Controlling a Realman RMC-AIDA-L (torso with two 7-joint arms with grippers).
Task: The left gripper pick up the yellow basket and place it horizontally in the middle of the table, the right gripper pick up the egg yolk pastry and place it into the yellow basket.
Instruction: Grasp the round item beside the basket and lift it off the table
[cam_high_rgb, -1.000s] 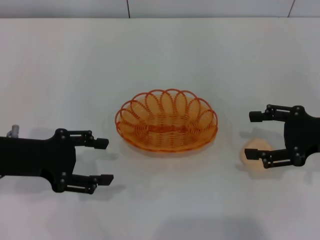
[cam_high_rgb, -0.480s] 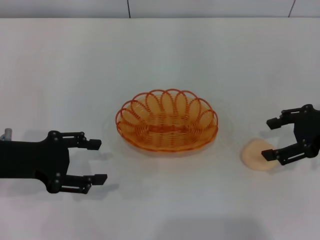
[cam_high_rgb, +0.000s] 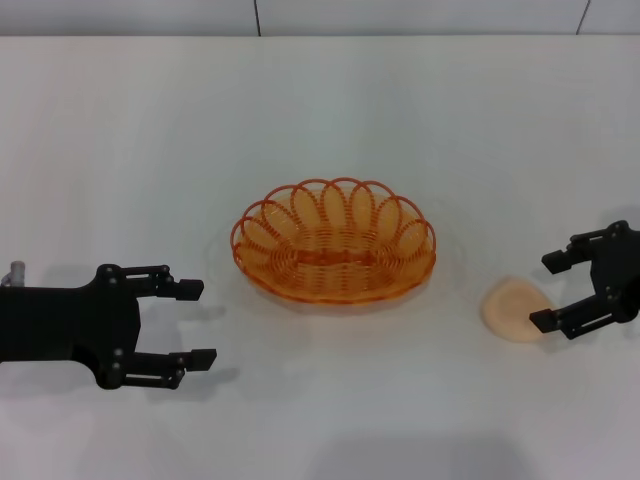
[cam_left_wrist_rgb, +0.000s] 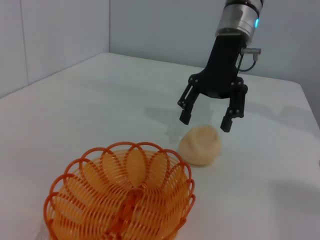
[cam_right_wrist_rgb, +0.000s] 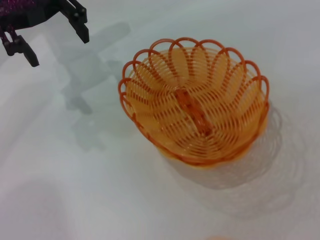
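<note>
The yellow basket (cam_high_rgb: 334, 255) sits mid-frame, empty. The egg yolk pastry (cam_high_rgb: 513, 310) lies right, beside the right gripper (cam_high_rgb: 553, 291), fingers apart. The left gripper (cam_high_rgb: 197, 323) stays lower left, fingers apart.

Two robot arms, both matte black. The left gripper (cam_high_rgb: 195, 323) is a flat, blocky black palm with two slim fingers built from jointed bars, small round screws showing at each joint, and squared black pads at the tips. Behind its palm, a small silver-grey fitting (cam_high_rgb: 14, 271) sticks out.

The right gripper (cam_left_wrist_rgb: 206, 116) has the same black jointed fingers with blunt square tips. Above its palm, a narrow black wrist leads to a shiny silver cylinder (cam_left_wrist_rgb: 238, 19) carrying a small blue-green light. A thin grey cable (cam_left_wrist_rgb: 248, 58) loops beside the wrist.
</note>
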